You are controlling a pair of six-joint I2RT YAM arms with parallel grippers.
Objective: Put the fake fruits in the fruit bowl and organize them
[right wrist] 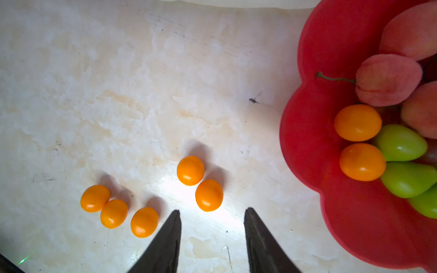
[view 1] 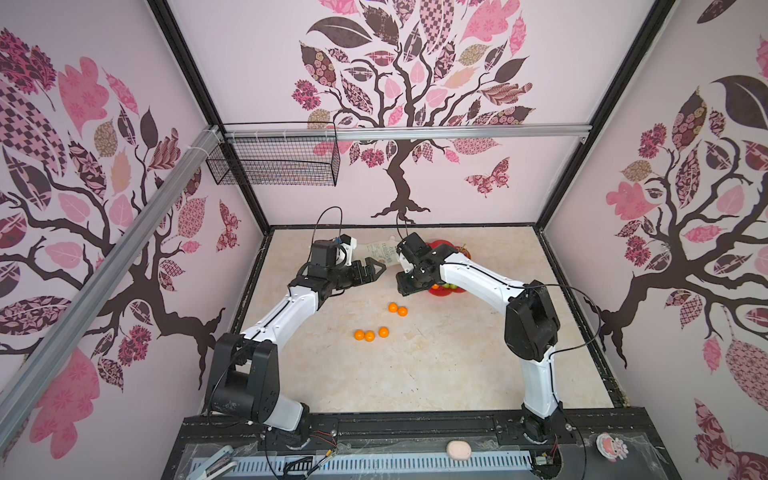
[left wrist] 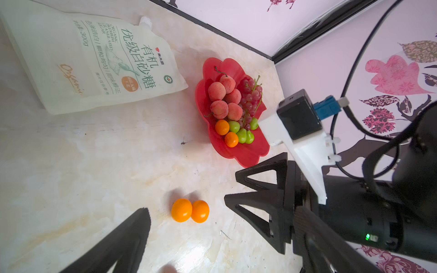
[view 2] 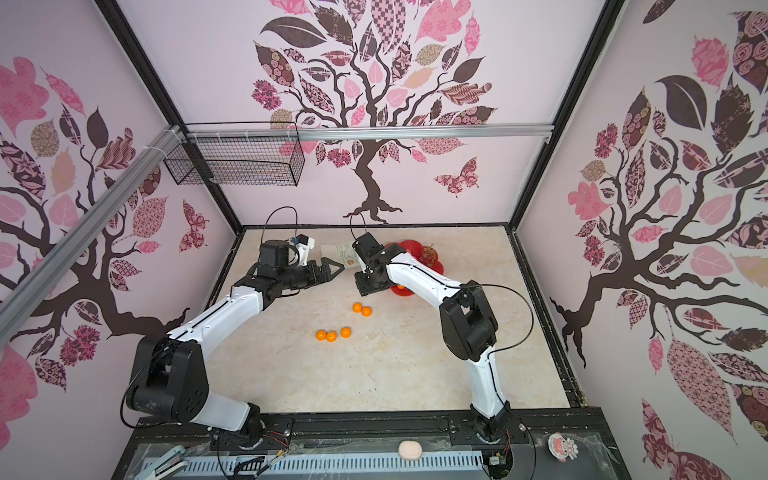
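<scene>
"Orange came nearest, then?"

"Yes. Three tangerines lay in a short row on the pale marbled worktop, two touching and the third just beside them. A little farther back sat a touching pair."

"And the right jaws?"

"They were partly open with nothing between them, hanging above the worktop. In the right wrist view the pair lay just beyond the two tips. One fruit was in line with the gap but not inside it. The row of three was off to one side."

"The left jaws?"

"Those were spread wide and held nothing. They were raised over the worktop to the left of the right arm's. In the left wrist view the same pair lay ahead of them, clear of either finger."

"Where was the fruit bowl?"

"It was behind the right jaws, near the back wall, and that arm largely hid it in both top views. It held two more tangerines, green pears, peaches and a grape bunch. A white printed pouch lay flat to its left, near the bowl but apart from it."
</scene>
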